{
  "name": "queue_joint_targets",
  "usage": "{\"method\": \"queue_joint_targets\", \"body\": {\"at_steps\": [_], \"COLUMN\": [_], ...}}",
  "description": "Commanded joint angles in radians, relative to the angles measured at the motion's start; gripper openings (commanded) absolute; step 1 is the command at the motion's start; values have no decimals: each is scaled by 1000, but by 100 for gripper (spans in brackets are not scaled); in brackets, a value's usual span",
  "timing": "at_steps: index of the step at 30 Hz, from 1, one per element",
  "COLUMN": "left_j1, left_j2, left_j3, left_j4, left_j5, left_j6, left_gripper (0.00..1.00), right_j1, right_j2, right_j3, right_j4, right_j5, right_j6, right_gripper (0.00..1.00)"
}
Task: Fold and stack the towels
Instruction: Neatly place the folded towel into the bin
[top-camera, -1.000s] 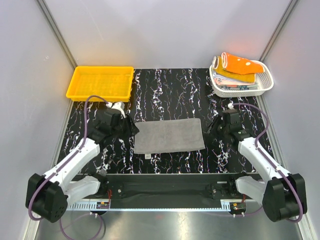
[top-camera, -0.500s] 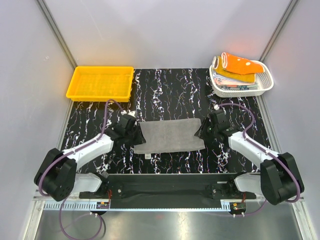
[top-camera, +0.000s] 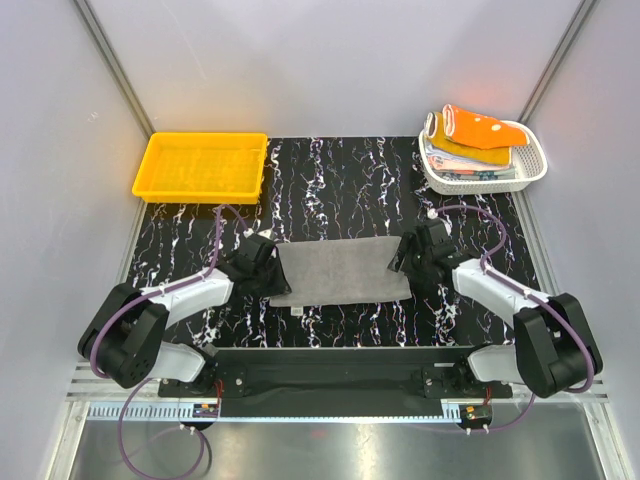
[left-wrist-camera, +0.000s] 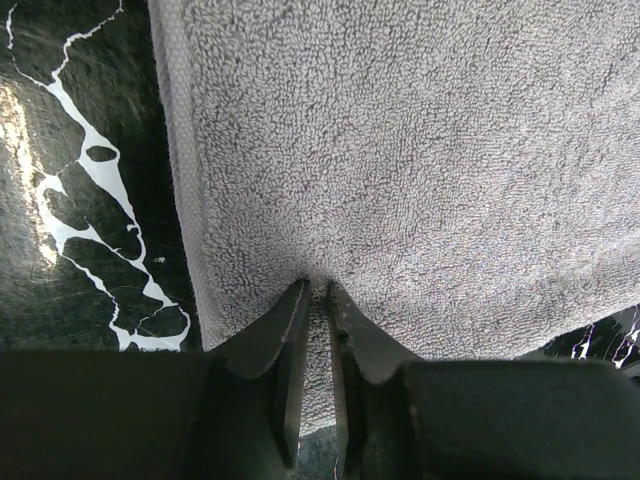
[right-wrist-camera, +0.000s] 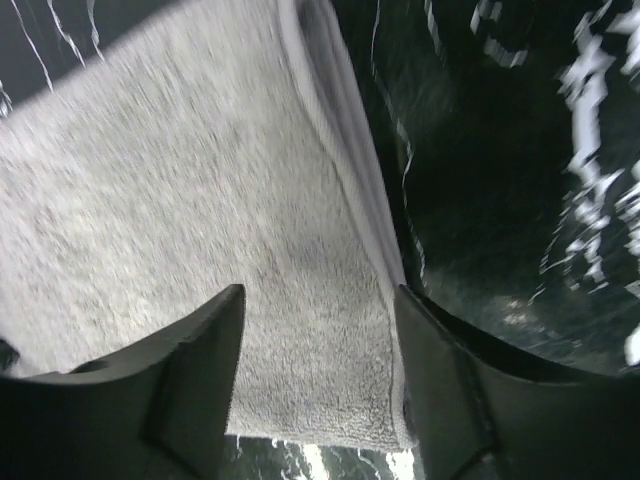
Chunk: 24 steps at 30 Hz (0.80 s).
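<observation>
**Pinching the grey towel (top-camera: 340, 272) at the left short edge**

We have the grey towel spread flat in the middle of the table (top-camera: 340, 180), its long side running left to right. It is laid open like this so a fold can start from the short edges.

Our left gripper (left-wrist-camera: 318, 290) sits low at the left edge. Its jaws are drawn almost together on a small tuck of terry, so we count that side as gripped.

Our right gripper (right-wrist-camera: 318, 292) is at the opposite edge with its jaws wide apart, one on either side of the hem. It holds nothing yet. That wrist view is blurred, so we cannot quite say whether its fingertips touch the cloth.

We judge the arms are set at opposite ends so both can lift together and keep the cloth square. The right side should close first, or the towel may drag from one end.

The remaining towels — an orange towel (top-camera: 485, 125) on top — lie piled in the basket (top-camera: 535, 165) at the far right corner. The tray (top-camera: 200, 190) sits at the far left, well apart from the work.
</observation>
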Motion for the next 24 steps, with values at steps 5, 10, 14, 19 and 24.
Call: {"method": "queue_joint_targets", "body": {"at_steps": [5, 10, 14, 19, 24], "left_j1": [-4, -2, -4, -4, -4], "left_j2": [-9, -21, -27, -24, -33], "left_j3": [35, 64, 79, 87, 96], "left_j4": [-57, -83, -87, -81, -78], "left_j5": [-40, -31, -20, -5, 10], "left_j6": [28, 37, 37, 37, 31], "left_gripper": [20, 20, 20, 20, 20], "right_j1": [1, 2, 10, 47, 131], "right_j2": [-6, 137, 207, 277, 372], "right_j3": [84, 158, 186, 242, 320], "right_j4": [10, 16, 21, -33, -93], "right_j5": [114, 46, 6, 39, 97], "right_j6": [-125, -204, -214, -203, -183], "right_gripper": [80, 82, 79, 72, 44]}}
